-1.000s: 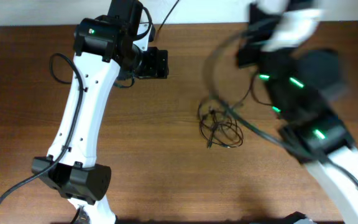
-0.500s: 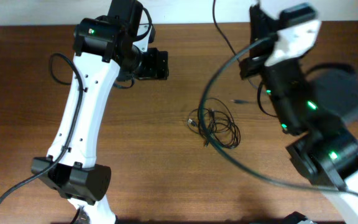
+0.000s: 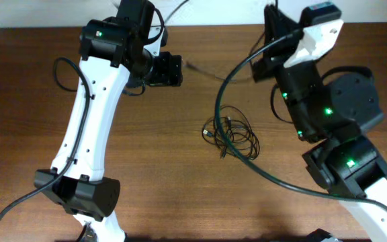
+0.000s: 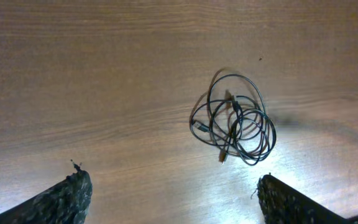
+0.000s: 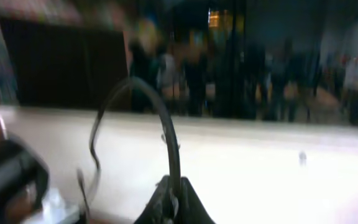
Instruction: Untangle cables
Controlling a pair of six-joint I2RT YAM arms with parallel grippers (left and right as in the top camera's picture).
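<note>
Across the brown wooden surface (image 3: pixel 153 175), seen from overhead, the two arms take up most of the view. The white left arm (image 3: pixel 89 114) reaches from the near edge up to the far left part. The bulkier right arm (image 3: pixel 328 107), dark-jointed with green lights, stands raised on the right with its wrist near the far edge. A thick black arm lead (image 3: pixel 219 101) arcs from the right wrist down past the middle of the surface to the right arm's lower joints.

Between the arms, slightly right of centre, the cables (image 3: pixel 231 137) lie as one loose knot of thin black loops flat on the wood, with a small connector tip poking out at its left. The arm lead crosses over the knot in the overhead view. The left wrist camera looks down on the same knot (image 4: pixel 235 121), which sits apart from the left arm's fingers (image 4: pixel 61 199).

The left tool (image 4: pixel 171 183) is spread wide and holds nothing, hanging above bare wood.

The right tool (image 5: pixel 173 196) is pinched tight on the held cable (image 5: pixel 166 124), a black cord that rises from the closed fingers and bends over to the left. That view is blurred and faces out into the room. A faint blurred strand (image 3: pixel 197 67) shows near the far edge between the arms; whether it is that same cord cannot be told.
</note>
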